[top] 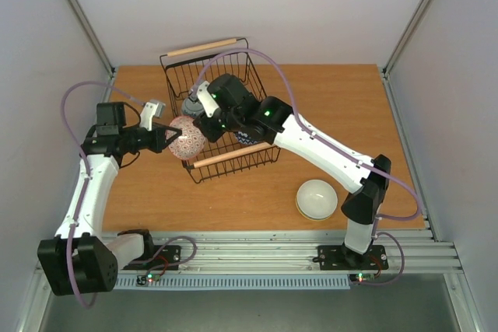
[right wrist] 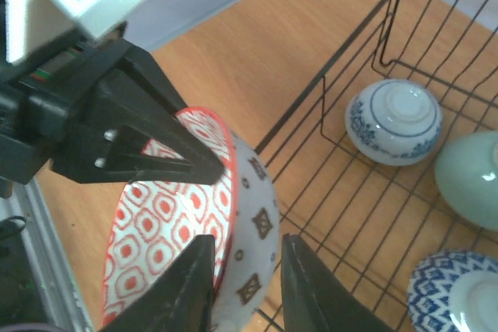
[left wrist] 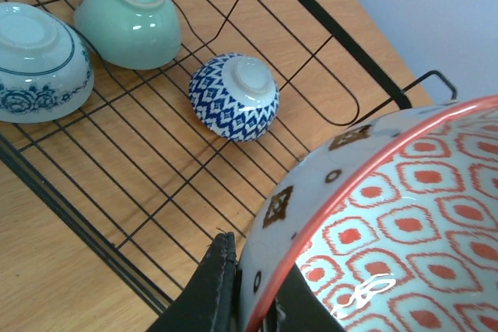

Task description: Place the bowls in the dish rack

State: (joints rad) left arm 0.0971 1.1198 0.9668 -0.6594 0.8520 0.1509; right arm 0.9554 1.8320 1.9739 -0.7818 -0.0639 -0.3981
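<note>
My left gripper (top: 173, 136) is shut on the rim of a red-patterned bowl (top: 187, 137), held on edge over the left side of the black wire dish rack (top: 233, 64). In the left wrist view its fingers (left wrist: 210, 293) pinch the bowl's (left wrist: 405, 215) wall. My right gripper (right wrist: 247, 285) is open, one finger inside and one outside the same bowl's (right wrist: 167, 215) rim. Three bowls lie upside down in the rack: blue-and-white floral (right wrist: 393, 122), mint green (right wrist: 471, 180), blue diamond-patterned (right wrist: 455, 301). A yellow bowl with a white inside (top: 317, 198) sits on the table near the right.
The rack has a wooden rod handle at the far side (top: 204, 47) and one at the near side (top: 232, 155). The right arm (top: 311, 141) reaches across the rack's near right corner. Frame posts stand at the table's back corners.
</note>
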